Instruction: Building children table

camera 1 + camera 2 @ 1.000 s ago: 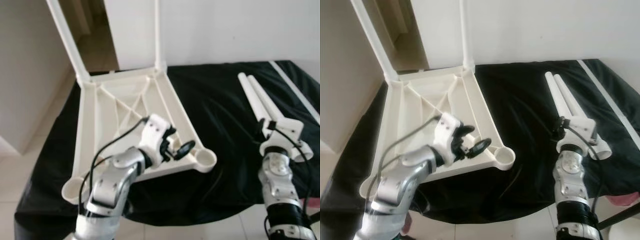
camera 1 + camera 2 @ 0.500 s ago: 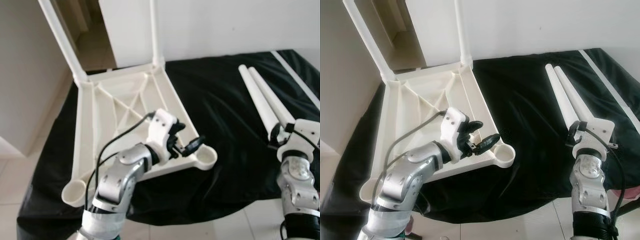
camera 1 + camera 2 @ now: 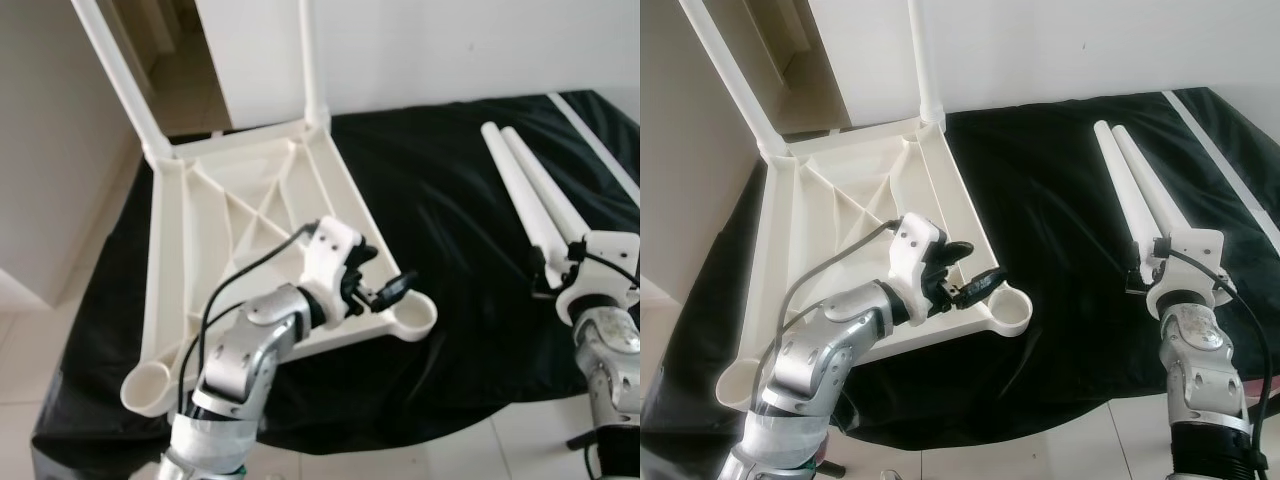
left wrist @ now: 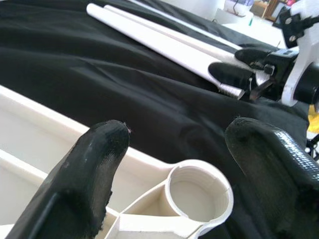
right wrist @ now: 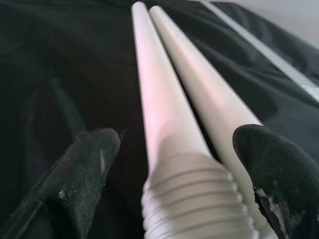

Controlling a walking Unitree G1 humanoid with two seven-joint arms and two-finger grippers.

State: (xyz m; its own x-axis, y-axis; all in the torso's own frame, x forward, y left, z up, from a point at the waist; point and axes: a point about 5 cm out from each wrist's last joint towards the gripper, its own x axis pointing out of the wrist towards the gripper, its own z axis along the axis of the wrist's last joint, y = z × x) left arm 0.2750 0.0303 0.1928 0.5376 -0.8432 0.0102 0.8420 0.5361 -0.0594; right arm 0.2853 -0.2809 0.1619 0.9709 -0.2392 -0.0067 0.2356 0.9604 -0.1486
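Upside-down white tabletop [image 3: 230, 230] lying on the black cloth [image 3: 440, 200], two legs already standing up at the far corners, two empty sockets at the near corners. Still loose: two white legs [image 3: 530, 195] lying side by side on the cloth over on the right, touching each other, long axes running straight away from the robot, threaded ends nearest. Right gripper [image 5: 174, 164] parked right at those threaded ends, fingers spread wide and gripping nothing, with the left-hand leg's ribbed end [image 5: 192, 201] sitting dead between them in the right wrist view. So basically lined up along the leg's axis rather than across it, which probably means closing on the thread itself or sliding forward a bit to get the smooth shaft. Way nearer than the other arm, obviously. Left gripper [image 4: 174, 149] hovering over the near-right corner of the tabletop, fingers also apart and empty, framing the open round socket [image 4: 199, 191] just beyond the tips. Looks like a steadying job there while the leg comes across. Socket and legs well apart, with bare cloth between, so a lift, a swing left and a tip to vertical all still needed.
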